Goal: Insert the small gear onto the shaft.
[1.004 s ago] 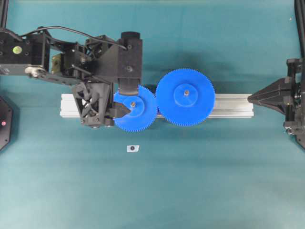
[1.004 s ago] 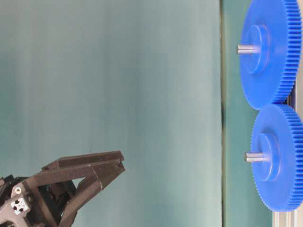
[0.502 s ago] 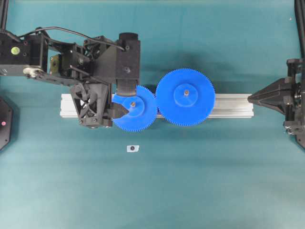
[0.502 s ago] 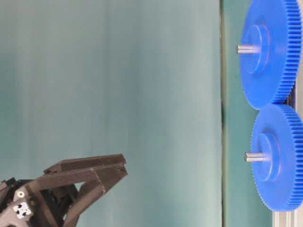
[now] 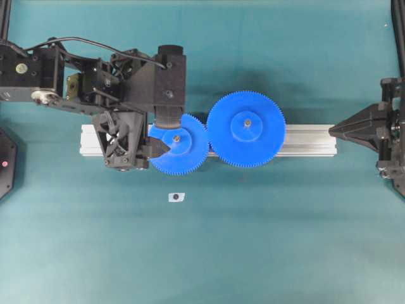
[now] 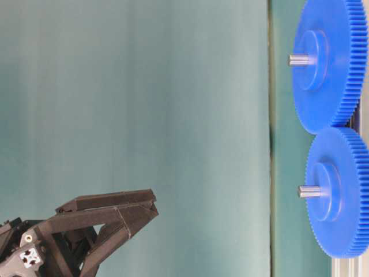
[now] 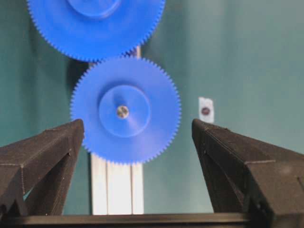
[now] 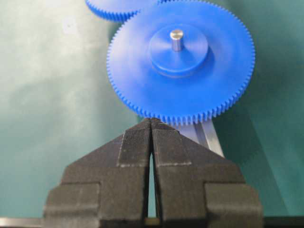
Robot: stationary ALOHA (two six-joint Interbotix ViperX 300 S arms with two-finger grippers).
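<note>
Left gripper (image 7: 137, 137) hangs with jaws spread wide, holding nothing. Directly ahead of it, between its fingertips in the wrist view, the small gear (image 7: 126, 110) sits on the shaft (image 7: 122, 111), teeth meshed with the wider gear (image 5: 246, 130). Right gripper (image 8: 151, 124) is closed, empty.

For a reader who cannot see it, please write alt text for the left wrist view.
A small blue toothed plastic gear sits on a thin grey metal shaft, framed by the open black left tool. It meshes with a wider blue gear above.

Small gear (image 5: 180, 144) apparently on shaft (image 7: 122, 111)
</note>
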